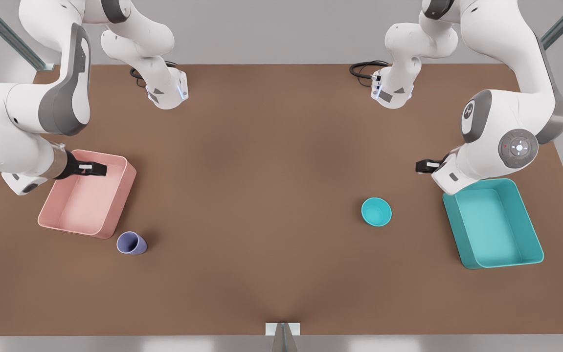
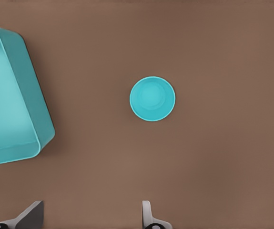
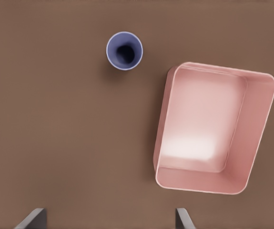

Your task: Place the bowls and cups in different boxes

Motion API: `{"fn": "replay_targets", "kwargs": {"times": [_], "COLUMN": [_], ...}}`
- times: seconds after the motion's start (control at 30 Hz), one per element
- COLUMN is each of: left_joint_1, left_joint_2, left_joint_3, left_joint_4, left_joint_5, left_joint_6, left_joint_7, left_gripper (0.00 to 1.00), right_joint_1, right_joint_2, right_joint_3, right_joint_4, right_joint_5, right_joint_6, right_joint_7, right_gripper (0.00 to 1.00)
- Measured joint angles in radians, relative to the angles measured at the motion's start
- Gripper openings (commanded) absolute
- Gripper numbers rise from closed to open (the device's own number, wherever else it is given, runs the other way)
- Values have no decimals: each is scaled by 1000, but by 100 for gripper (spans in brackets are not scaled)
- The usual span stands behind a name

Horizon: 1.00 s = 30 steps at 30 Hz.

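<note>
The small teal bowl [image 1: 376, 211] [image 2: 152, 98] sits upright on the table, apart from the teal box [image 1: 530, 222] [image 2: 36, 114] on the front view's right. My left gripper [image 1: 421, 166] [image 2: 89, 217] hovers open near that box's far corner, holding nothing. The lavender cup [image 1: 131, 243] [image 3: 124, 50] stands upright just off the near corner of the pink box [image 1: 120, 195] [image 3: 258, 129] on the front view's left. My right gripper [image 1: 97, 169] [image 3: 109, 218] hangs open over the pink box's far end, with nothing between its fingers. Both boxes hold nothing.
The brown table [image 1: 261, 171] spreads wide between the two boxes. Both arm bases [image 1: 166, 93] [image 1: 393, 93] stand at the far edge with black cables beside them. A small grey bracket [image 1: 282, 332] sits at the near edge.
</note>
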Motion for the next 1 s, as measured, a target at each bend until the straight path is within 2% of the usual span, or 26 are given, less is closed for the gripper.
{"fn": "replay_targets", "kwargs": {"times": [0.07, 0.2, 0.27, 0.37, 0.53, 0.7, 0.73, 0.77, 0.8, 0.83, 0.87, 0.9, 1.0], "left_joint_1": [-1, 2, 17, 26, 28, 29, 29, 28, 29, 29, 29, 29, 30], "left_joint_2": [12, 377, 473, 495, 446, 462, 468, 471, 473, 475, 476, 477, 476], "left_joint_3": [1, 14, 19, 20, 19, 14, 13, 12, 11, 11, 11, 10, 10], "left_joint_4": [1, 226, 209, 89, -124, -171, -172, -173, -178, -187, -194, -197, -200], "left_joint_5": [-1, -72, -132, -180, -213, -222, -224, -229, -233, -236, -239, -241, -263], "left_joint_6": [3, 55, 135, 242, 381, 493, 513, 531, 546, 559, 569, 577, 589], "left_joint_7": [2, 7, 17, 35, 89, 138, 146, 153, 161, 168, 174, 180, 196], "left_gripper": [100, 100, 100, 100, 100, 100, 97, 81, 57, 41, 30, 21, 21], "right_joint_1": [-5, -59, -75, -80, -82, -99, -100, -100, -100, -100, -100, -100, -100], "right_joint_2": [8, 166, 234, 319, 409, 464, 468, 471, 475, 480, 483, 488, 501], "right_joint_3": [1, 1, 1, 3, 4, 4, 3, 3, 3, 4, 4, 4, 4], "right_joint_4": [2, 58, 64, 65, 62, 61, 59, 57, 55, 52, 50, 49, 42], "right_joint_5": [2, 14, 18, 24, 66, 116, 122, 127, 131, 133, 136, 138, 141], "right_joint_6": [3, 65, 128, 243, 400, 486, 498, 509, 518, 525, 532, 537, 553], "right_joint_7": [1, -16, -30, -44, -56, -65, -67, -68, -70, -71, -72, -73, -76], "right_gripper": [100, 100, 100, 100, 100, 100, 100, 100, 100, 100, 100, 100, 100]}}
